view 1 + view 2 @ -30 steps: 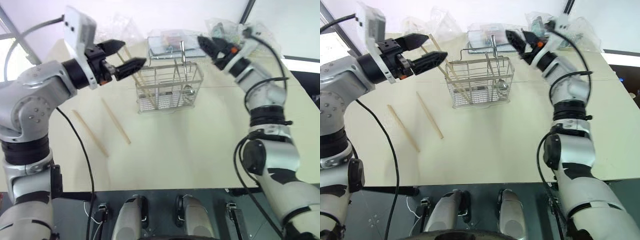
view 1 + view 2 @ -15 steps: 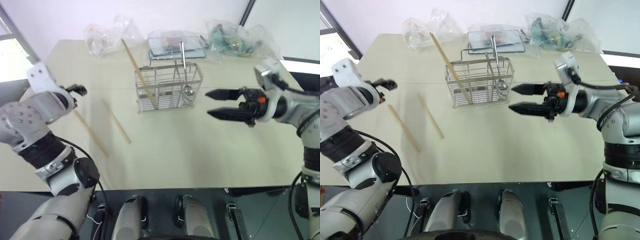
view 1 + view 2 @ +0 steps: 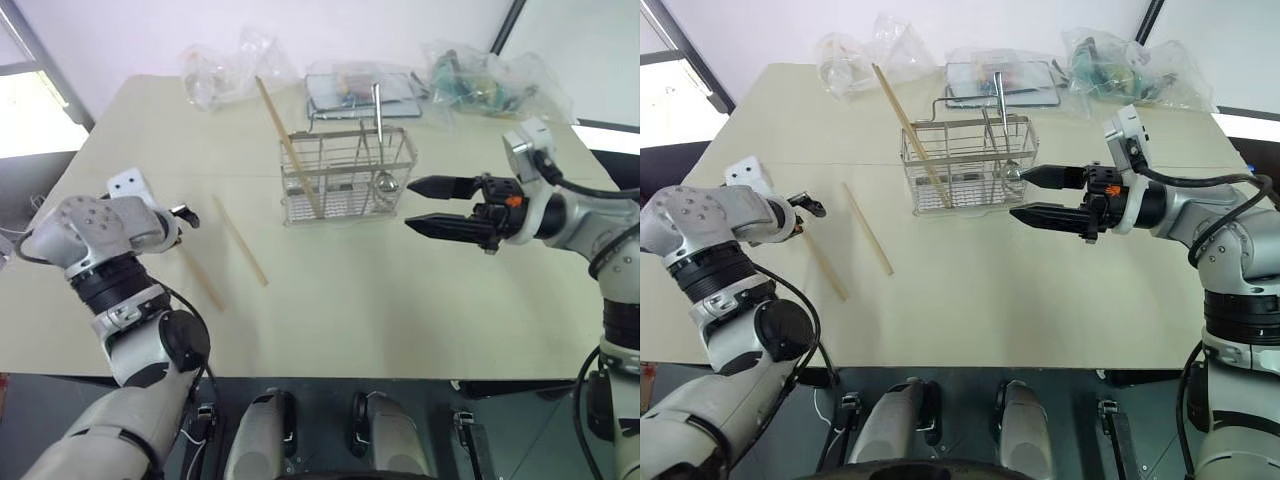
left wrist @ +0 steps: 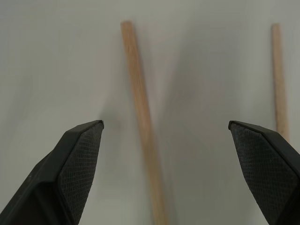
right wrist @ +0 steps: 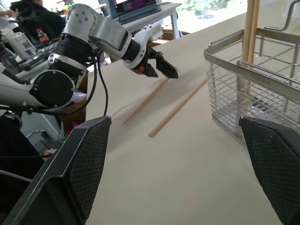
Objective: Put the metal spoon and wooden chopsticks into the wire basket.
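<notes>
The wire basket (image 3: 345,175) stands at the middle of the table. The metal spoon (image 3: 377,115) stands upright in its right part. Wooden chopsticks (image 3: 283,135) lean out of its left part. Two more chopsticks lie on the table to its left, one (image 3: 240,240) nearer the basket and one (image 3: 203,282) farther left. My left gripper (image 3: 185,215) hangs open and empty just above the farther stick (image 4: 140,117), its fingers either side of it. My right gripper (image 3: 410,205) is open and empty just right of the basket, pointing left at it.
A flat tray in plastic wrap (image 3: 360,85) lies behind the basket, between crumpled plastic bags at the back left (image 3: 225,70) and back right (image 3: 490,80). In the right wrist view, a desk with a laptop (image 5: 136,7) and a seated person (image 5: 33,14) lie beyond the table's left edge.
My left gripper swung down and left from beside the basket to over the loose chopsticks. My right gripper pulled back from behind the basket and turned to point left.
</notes>
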You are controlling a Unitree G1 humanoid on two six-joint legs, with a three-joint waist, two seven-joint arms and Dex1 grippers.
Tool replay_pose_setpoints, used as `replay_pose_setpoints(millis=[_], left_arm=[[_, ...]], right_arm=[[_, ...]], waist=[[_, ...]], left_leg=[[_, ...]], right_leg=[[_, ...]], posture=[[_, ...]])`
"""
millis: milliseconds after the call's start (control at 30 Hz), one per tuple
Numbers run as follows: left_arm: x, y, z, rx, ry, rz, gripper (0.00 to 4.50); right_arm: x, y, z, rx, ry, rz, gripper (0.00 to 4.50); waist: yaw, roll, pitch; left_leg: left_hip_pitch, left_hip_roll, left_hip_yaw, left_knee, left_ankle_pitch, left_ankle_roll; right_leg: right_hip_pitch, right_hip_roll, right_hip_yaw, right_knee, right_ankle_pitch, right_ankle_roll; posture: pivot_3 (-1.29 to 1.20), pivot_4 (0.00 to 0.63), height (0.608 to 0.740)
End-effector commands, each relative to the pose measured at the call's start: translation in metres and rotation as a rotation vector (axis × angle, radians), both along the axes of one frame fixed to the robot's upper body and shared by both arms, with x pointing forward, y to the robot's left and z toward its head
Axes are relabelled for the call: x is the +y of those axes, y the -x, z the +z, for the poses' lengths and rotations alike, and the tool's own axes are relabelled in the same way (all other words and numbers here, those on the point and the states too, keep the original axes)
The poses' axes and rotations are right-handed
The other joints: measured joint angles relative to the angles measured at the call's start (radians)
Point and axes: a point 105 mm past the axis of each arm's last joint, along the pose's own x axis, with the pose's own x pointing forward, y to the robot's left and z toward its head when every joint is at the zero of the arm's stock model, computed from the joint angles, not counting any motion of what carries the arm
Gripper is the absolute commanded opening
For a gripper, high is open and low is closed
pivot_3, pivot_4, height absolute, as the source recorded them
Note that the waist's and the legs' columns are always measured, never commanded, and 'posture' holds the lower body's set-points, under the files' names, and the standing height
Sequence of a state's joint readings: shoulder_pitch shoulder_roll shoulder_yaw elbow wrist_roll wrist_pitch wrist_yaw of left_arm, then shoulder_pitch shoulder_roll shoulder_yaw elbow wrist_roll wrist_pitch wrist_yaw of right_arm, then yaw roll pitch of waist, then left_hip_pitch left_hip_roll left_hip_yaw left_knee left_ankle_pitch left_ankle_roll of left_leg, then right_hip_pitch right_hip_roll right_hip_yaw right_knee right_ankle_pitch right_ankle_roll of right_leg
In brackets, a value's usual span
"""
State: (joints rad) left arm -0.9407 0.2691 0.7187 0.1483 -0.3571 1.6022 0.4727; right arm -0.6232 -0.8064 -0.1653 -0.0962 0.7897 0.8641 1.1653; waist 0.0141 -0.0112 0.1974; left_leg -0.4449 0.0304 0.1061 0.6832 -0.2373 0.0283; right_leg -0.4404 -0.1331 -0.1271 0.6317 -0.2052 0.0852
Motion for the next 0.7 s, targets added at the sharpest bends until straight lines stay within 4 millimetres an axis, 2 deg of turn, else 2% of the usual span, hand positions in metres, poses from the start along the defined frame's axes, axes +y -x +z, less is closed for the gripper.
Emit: replay_pose_setpoints(millis=[33, 100, 167, 233, 433, 567, 633, 700], left_arm=[[0.007, -0.007, 0.003, -0.001, -0.027, 0.015, 4.5], [0.01, -0.01, 0.0, 0.002, -0.026, 0.026, 4.5], [0.013, -0.012, -0.003, 0.006, -0.017, 0.046, 3.96], [0.017, -0.012, -0.006, 0.011, -0.009, 0.068, 3.09], [0.02, -0.015, -0.003, -0.01, 0.007, 0.09, 0.04], [0.027, -0.022, 0.012, -0.083, -0.036, 0.101, 0.04], [0.033, -0.034, 0.039, -0.236, -0.07, 0.11, 0.04], [0.04, -0.047, 0.079, -0.454, -0.116, 0.115, 0.04]], right_arm=[[-0.002, 0.008, 0.014, -0.066, -0.005, 0.012, 4.47], [-0.002, 0.011, 0.016, -0.069, -0.005, 0.019, 4.47], [-0.001, 0.013, 0.017, -0.073, -0.004, 0.028, 4.5], [-0.001, 0.015, 0.018, -0.077, -0.003, 0.034, 4.5], [-0.003, 0.014, 0.023, -0.086, -0.023, 0.019, 4.5], [-0.003, 0.013, 0.022, -0.09, -0.016, 0.018, 4.5], [-0.003, 0.011, 0.024, -0.099, -0.017, 0.011, 4.5], [-0.006, 0.007, 0.028, -0.117, -0.024, -0.015, 4.5]], waist=[[0.0, 0.0, 0.0], [0.0, 0.001, 0.0], [0.0, 0.001, -0.001], [0.0, 0.001, -0.001], [0.005, 0.001, -0.001], [0.006, 0.001, -0.001], [0.006, 0.0, -0.001], [0.001, -0.001, 0.0]], left_leg=[[0.0, 0.0, 0.0, 0.0, 0.0, 0.0], [0.0, 0.0, 0.0, 0.0, 0.0, 0.0], [0.001, 0.0, 0.0, 0.0, 0.0, 0.0], [0.001, 0.0, 0.0, 0.0, 0.0, 0.0], [0.001, 0.0, 0.0, 0.0, -0.001, 0.001], [0.001, 0.0, 0.0, 0.0, -0.001, 0.001], [0.0, 0.0, 0.0, 0.0, -0.001, 0.001], [-0.001, 0.0, 0.0, 0.0, -0.001, -0.002]], right_leg=[[0.0, 0.0, 0.0, 0.0, 0.0, 0.0], [0.0, 0.0, 0.0, 0.0, 0.0, 0.0], [0.0, 0.0, 0.0, 0.0, 0.0, 0.0], [0.0, 0.0, 0.0, 0.0, 0.0, -0.001], [0.0, -0.001, 0.0, 0.0, 0.001, -0.001], [0.0, -0.001, 0.0, 0.0, 0.001, -0.001], [0.0, -0.001, 0.0, 0.0, 0.001, -0.001], [-0.001, -0.001, -0.001, 0.0, 0.001, -0.001]], posture=[[0.0, 0.15, 0.704], [0.0, 0.15, 0.704], [0.0, 0.15, 0.704], [0.0, 0.15, 0.704], [0.0, 0.15, 0.704], [0.0, 0.15, 0.704], [0.0, 0.15, 0.704], [0.0, 0.15, 0.704]])
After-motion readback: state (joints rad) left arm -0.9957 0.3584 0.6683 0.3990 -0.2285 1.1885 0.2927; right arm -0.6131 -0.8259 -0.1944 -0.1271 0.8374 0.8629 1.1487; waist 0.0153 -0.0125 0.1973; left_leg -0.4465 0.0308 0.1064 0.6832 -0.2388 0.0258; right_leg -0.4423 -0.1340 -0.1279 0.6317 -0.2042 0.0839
